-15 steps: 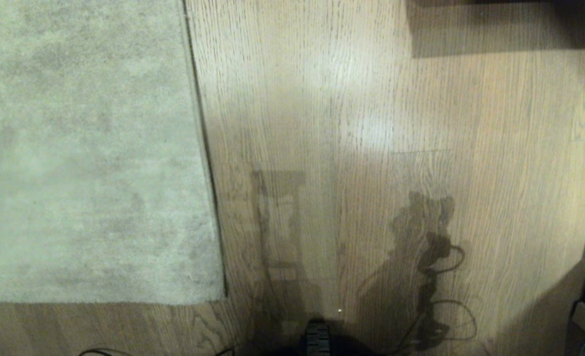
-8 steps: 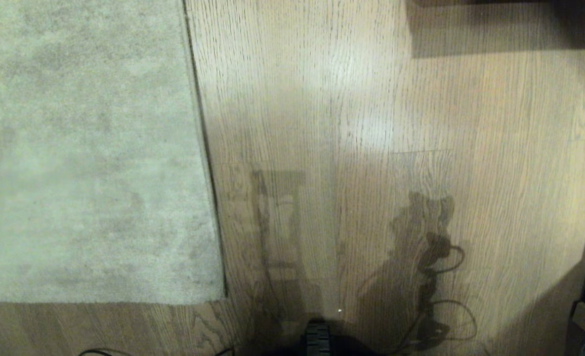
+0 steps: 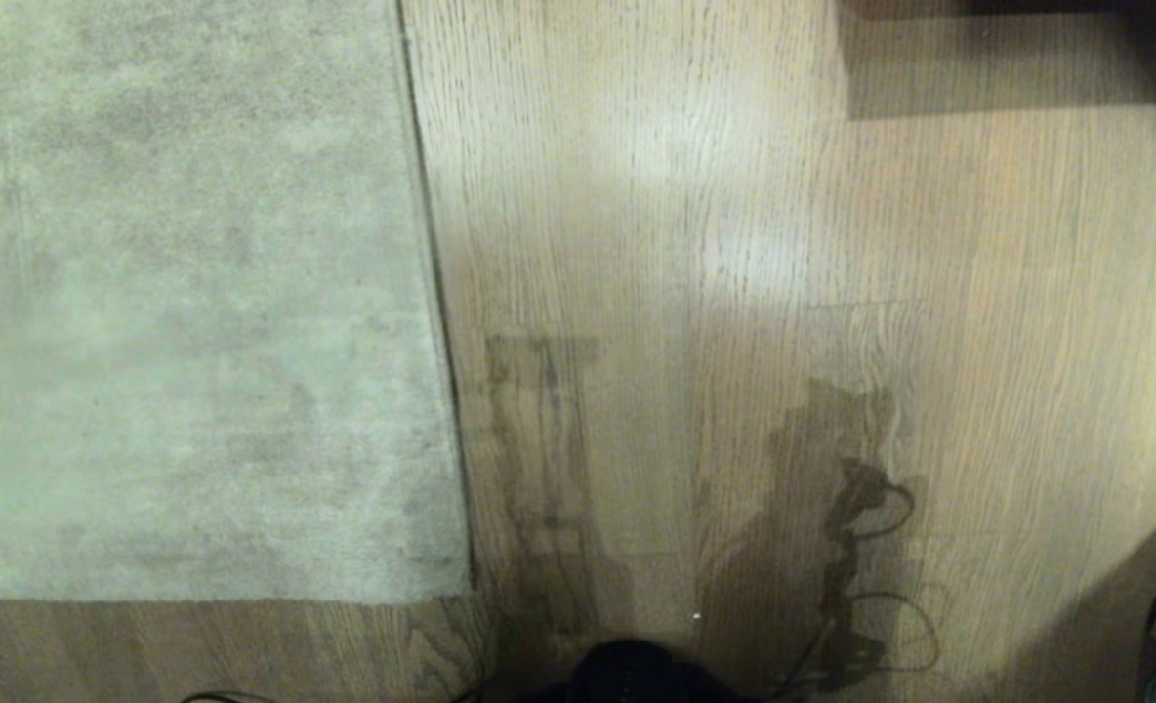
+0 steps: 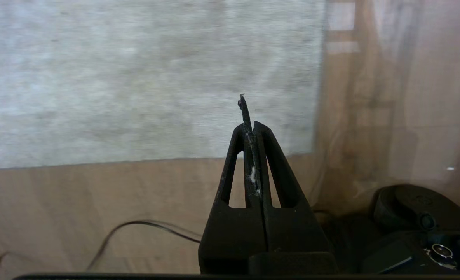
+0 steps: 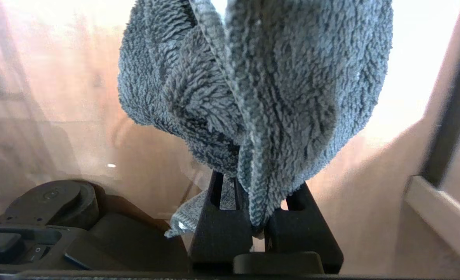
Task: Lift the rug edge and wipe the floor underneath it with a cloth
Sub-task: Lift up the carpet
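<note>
— Rug edge (image 3: 438, 322)?
— Lying flat on the floor (image 3: 734, 195), running away from me, nearest my left gripper (image 4: 252, 126): pressed together, empty.
— Cloth (image 5: 261, 89)?
— Pinched in my right gripper (image 5: 259, 194).

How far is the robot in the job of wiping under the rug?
Done: the right pincer is shut on the cloth. In hand: nothing more; the left pincer is shut and empty, above the floor. Left: lift the rug edge, which lies flat, and wipe beneath.

Dim, blurred views; glare streaks the floor (image 3: 734, 195).
</note>
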### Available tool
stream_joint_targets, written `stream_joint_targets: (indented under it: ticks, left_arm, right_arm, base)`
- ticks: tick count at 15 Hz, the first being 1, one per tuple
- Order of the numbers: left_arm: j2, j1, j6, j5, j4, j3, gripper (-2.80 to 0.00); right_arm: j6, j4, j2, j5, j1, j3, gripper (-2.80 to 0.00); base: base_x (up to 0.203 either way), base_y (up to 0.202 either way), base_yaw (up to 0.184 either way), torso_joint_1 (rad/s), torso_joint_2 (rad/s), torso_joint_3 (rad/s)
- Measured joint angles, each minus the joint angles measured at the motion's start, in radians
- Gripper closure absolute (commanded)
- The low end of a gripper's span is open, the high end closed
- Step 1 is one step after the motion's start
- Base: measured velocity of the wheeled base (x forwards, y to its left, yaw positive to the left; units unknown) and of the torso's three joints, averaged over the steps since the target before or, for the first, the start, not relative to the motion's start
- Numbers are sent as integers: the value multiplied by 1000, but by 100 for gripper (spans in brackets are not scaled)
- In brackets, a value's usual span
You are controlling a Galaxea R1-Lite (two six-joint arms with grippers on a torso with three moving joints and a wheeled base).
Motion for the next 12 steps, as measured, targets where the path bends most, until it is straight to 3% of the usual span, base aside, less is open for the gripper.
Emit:
stream_joint_targets:
  ticks: [8, 12]
  left_arm:
    - [0, 0, 0, 0, 0, 0, 0]
    - [0, 1, 1, -1, -1, 0, 0]
  right_arm:
    - [0, 0, 0, 0, 0, 0, 0]
    - [0, 0, 0, 0, 1, 0, 0]
  base:
    - [0, 193, -1, 4, 3, 1]
    - [0, 47, 2, 2, 3, 0]
